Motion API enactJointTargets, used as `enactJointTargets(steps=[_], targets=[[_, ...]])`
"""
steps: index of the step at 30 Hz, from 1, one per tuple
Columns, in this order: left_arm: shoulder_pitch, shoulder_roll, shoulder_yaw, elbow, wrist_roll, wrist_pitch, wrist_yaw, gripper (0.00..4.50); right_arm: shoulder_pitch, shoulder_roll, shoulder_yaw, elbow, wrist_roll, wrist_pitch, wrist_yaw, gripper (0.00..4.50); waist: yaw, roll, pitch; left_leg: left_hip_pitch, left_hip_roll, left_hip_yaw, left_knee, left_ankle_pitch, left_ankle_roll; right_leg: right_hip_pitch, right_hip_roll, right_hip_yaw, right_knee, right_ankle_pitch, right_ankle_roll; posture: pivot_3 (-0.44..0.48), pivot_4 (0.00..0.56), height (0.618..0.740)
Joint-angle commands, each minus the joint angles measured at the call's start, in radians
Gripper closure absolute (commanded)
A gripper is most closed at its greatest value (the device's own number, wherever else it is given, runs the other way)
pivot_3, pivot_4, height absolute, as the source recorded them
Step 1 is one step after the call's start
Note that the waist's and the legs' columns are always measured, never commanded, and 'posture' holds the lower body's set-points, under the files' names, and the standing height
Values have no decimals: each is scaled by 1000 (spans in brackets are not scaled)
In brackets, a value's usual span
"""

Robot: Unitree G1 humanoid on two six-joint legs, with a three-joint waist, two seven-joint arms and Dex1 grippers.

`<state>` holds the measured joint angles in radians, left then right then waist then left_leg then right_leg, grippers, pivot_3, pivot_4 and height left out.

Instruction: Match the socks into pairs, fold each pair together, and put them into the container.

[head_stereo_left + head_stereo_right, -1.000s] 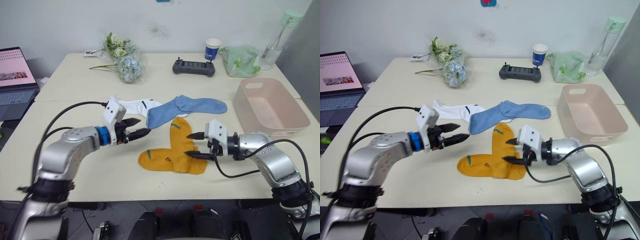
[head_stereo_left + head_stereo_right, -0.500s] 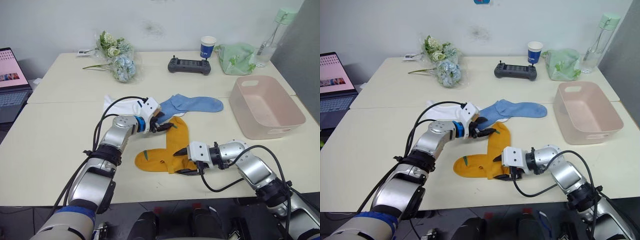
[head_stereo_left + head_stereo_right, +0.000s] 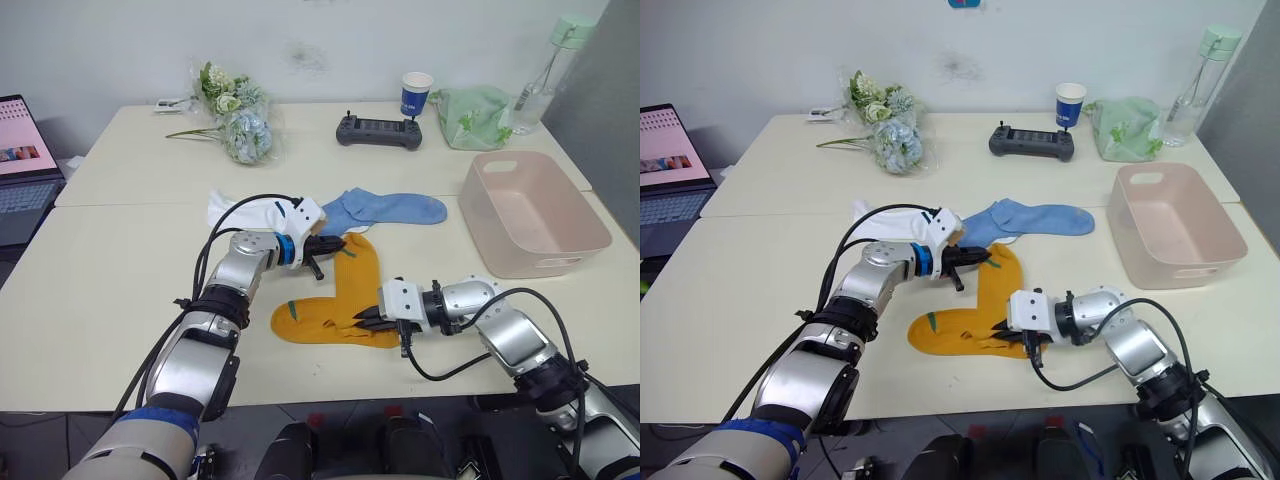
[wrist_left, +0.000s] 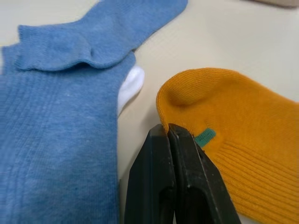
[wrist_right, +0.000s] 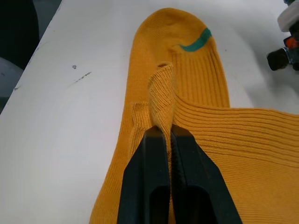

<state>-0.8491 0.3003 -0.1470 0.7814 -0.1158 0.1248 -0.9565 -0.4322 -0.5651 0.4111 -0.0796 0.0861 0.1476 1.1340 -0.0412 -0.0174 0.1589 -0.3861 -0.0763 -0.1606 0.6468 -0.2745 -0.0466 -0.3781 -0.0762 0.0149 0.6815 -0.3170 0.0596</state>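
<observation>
On the desk (image 3: pixel 110 260), the far edge carries a bunch of flowers (image 3: pixel 232 115), a black handheld controller (image 3: pixel 375 131), a blue-and-white paper cup (image 3: pixel 415 94), a pale green cloth bag (image 3: pixel 473 104) and a clear bottle (image 3: pixel 540 72); a laptop (image 3: pixel 22 160) sits off to the robot's left. The pink container (image 3: pixel 530 213) stands on the right side, nothing in it. Nothing lies between the socks and the container.

Since half a second ago the right tool (image 5: pixel 163 140) has closed and now pinches a raised fold of the upper mustard-yellow sock (image 3: pixel 315 322), fingers pressed together on the knit. The left tool (image 4: pixel 169 135), spread wide before, is now closed on the toe edge of the upper mustard-yellow sock (image 3: pixel 357 268), beside its green mark.

Counted: two mustard-yellow socks, crossing in an L in the middle of the desk; one light blue sock (image 3: pixel 385 209) can be told, just behind them; one white sock (image 3: pixel 250 210), partly under the blue.
</observation>
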Motion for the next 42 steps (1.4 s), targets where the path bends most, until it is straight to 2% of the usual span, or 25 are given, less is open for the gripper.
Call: enactJointTargets(steps=[1,6,10,15,19,22,25,29,32,35,36,42], targets=[[44,21,41,-122,-39,62,-9,4491,-3,-20,-51,-70,51,8,23,4500,-1,0,0,0,0,0,0,0,0,0,0,0,0,0,0,0,150,740],[138,31,99,-313,-87,191,55,4491,-34,-42,-56,-66,22,-56,40,4500,-1,0,0,0,0,0,0,0,0,0,0,0,0,0,0,0,150,740],[263,65,162,-561,-143,333,123,4491,-74,-85,-64,-9,-1,-158,84,4500,-3,0,0,0,0,0,0,0,0,0,0,0,1,0,0,0,150,740],[512,66,202,-919,-175,499,274,4491,-181,-85,-67,252,-23,-320,128,4500,-9,0,0,1,1,0,0,0,0,1,0,1,0,0,0,0,150,740],[617,26,200,-1058,-193,571,365,4491,-227,-63,-61,376,-16,-401,174,4500,-2,0,0,2,1,0,0,0,0,2,0,1,0,0,0,0,150,740],[637,-5,202,-1084,-197,583,417,4491,-236,-48,-61,399,1,-409,210,4500,10,0,0,2,1,0,0,0,0,3,0,1,0,0,0,0,150,740],[629,-19,204,-1063,-187,568,458,4500,-233,-50,-85,394,9,-401,212,3697,12,0,0,2,1,1,1,0,0,3,0,1,-1,0,0,0,150,740],[630,-13,213,-1053,-189,553,480,4500,-214,-79,-149,368,32,-338,168,2267,12,0,0,2,1,1,0,0,0,3,0,1,-1,0,0,0,150,740],[630,-5,226,-1043,-188,533,492,4500,-169,-93,-215,325,67,-217,103,1207,13,0,0,2,1,0,0,0,0,3,0,1,-1,0,0,0,150,740],[625,-2,234,-1034,-194,522,500,4500,-79,-95,-264,211,115,-23,36,133,14,0,0,2,1,0,0,0,0,3,0,1,-1,0,0,0,150,740],[624,-1,235,-1034,-195,520,499,4500,-50,-96,-269,167,125,35,21,23,15,0,0,2,1,0,0,0,0,3,0,1,-1,0,0,0,150,740],[620,9,227,-1034,-203,524,488,4500,69,-41,-262,-22,111,227,-143,23,11,0,0,2,1,1,0,0,0,3,-1,1,0,0,0,0,150,740]])
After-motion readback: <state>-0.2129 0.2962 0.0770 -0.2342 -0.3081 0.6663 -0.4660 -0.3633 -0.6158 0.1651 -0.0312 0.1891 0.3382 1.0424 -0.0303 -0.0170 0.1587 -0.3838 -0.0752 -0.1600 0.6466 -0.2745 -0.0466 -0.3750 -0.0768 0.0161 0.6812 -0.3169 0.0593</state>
